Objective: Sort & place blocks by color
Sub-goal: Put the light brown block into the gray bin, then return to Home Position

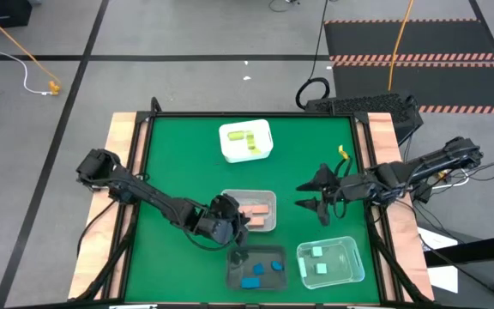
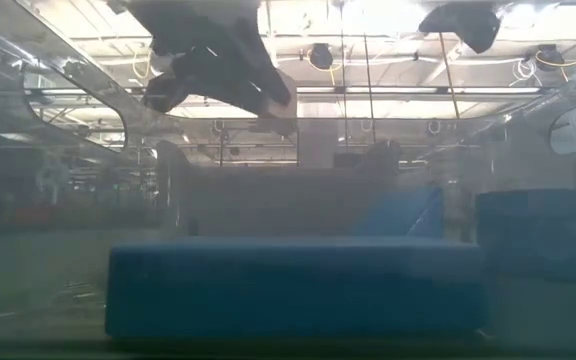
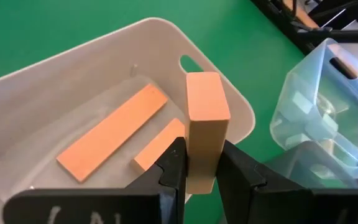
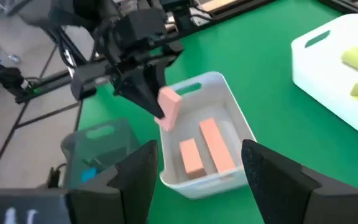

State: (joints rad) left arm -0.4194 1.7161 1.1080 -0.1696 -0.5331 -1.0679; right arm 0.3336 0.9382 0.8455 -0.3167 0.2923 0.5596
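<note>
The sorting looks nearly done. The left claw pinches a salmon block upright above a white tub, where two salmon pieces already lie flat. Yellow-green blocks sit in the other white tub, blue blocks in the dark tub, mint blocks in the clear tub at the right. No loose block shows on the green counter (so this one seems the last). The right claw hovers spread and empty near the counter's right side.

Matt salmon block, smooth glossy white plastic tub, translucent clear plastic tub, matt green felt-like table
</note>
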